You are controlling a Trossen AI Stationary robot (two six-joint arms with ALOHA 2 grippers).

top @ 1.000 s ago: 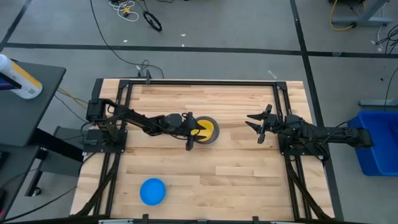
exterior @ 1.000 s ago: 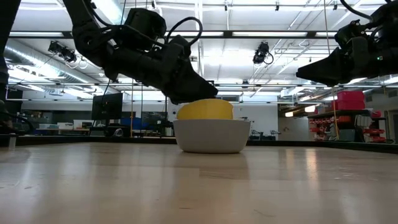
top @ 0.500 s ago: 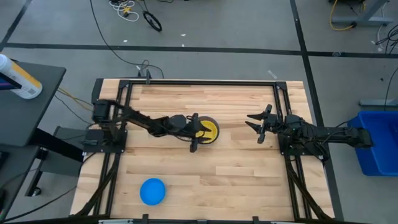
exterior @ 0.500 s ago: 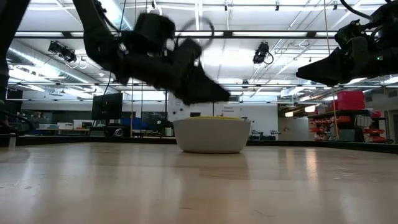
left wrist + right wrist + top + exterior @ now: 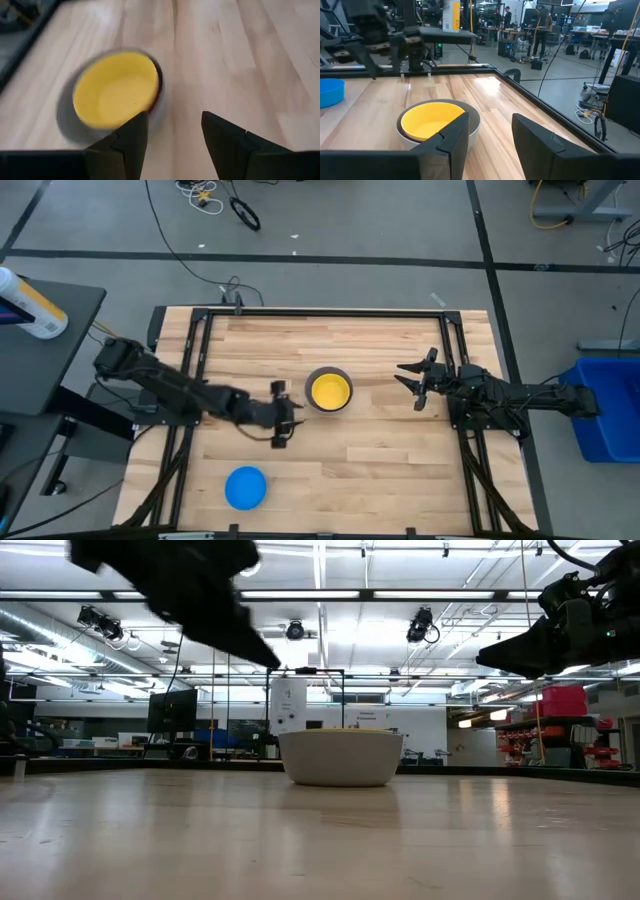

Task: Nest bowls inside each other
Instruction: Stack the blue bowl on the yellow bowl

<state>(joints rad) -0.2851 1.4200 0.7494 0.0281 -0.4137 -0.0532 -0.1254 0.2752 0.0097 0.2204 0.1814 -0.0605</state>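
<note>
A pale wooden worktop in a black frame stands on a grey floor crossed by cables. Near its middle sits the grey bowl with the yellow bowl nested inside; the left wrist view shows a sliver of red bowl between them. A second ago the left pincer was over this stack, with the yellow bowl riding high in the grey one; now it has pulled back from the stack, fingers apart and empty, and the yellow bowl sits fully down. The light blue bowl lies well apart from the stack, nearer the left pincer. The right pincer waits unmoved across from the stack, fingers apart.
</note>
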